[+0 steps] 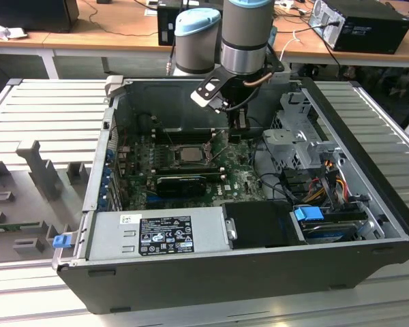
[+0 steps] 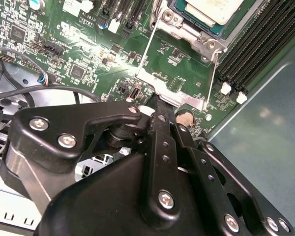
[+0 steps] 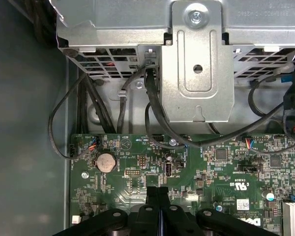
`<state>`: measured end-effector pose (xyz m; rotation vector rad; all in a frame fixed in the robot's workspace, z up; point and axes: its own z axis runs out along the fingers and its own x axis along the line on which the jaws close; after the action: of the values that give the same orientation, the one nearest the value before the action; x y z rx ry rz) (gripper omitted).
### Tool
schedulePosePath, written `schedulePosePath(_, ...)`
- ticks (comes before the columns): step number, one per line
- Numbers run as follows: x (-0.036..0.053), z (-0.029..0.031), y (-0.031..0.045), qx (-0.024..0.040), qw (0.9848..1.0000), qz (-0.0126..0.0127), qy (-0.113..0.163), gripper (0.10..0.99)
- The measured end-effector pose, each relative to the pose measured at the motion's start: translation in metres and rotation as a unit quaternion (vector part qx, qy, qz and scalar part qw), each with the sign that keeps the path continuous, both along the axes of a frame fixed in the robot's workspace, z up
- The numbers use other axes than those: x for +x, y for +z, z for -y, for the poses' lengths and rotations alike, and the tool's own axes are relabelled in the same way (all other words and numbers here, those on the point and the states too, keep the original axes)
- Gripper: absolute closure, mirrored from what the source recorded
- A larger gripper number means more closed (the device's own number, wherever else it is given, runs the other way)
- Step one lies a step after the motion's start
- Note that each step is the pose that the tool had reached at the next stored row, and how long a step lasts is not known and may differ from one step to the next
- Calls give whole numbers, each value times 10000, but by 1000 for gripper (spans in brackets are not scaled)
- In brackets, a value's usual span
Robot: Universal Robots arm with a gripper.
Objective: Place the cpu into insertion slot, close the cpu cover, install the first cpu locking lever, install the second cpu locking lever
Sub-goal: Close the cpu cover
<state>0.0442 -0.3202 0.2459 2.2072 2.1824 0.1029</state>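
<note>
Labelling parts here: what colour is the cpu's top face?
Pale silver-grey. The cpu shows best in the second wrist view.

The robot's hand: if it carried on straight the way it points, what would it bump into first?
Most likely the green circuit board right ahead of the hand; depth is unclear.

There is 1 robot arm (image 1: 245, 34) with 1 pincer (image 1: 237, 126). Around the pincer stands 1 open computer box (image 1: 191, 286), and under the pincer lies 1 green board (image 3: 211, 169). Just ahead of the pincer's tips sits 1 cpu (image 2: 214, 9) with 2 thin wire levers (image 2: 145, 46) next to it. Close by the tips are 1 round battery (image 3: 106, 161) and 2 white clips (image 2: 226, 88). Well away from the pincer is 1 grey power box (image 1: 116, 235).
</note>
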Motion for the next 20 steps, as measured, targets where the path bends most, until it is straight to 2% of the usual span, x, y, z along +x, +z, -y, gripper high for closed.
schedulePosePath(20,-42,0,0,0,10000,0,0,980)
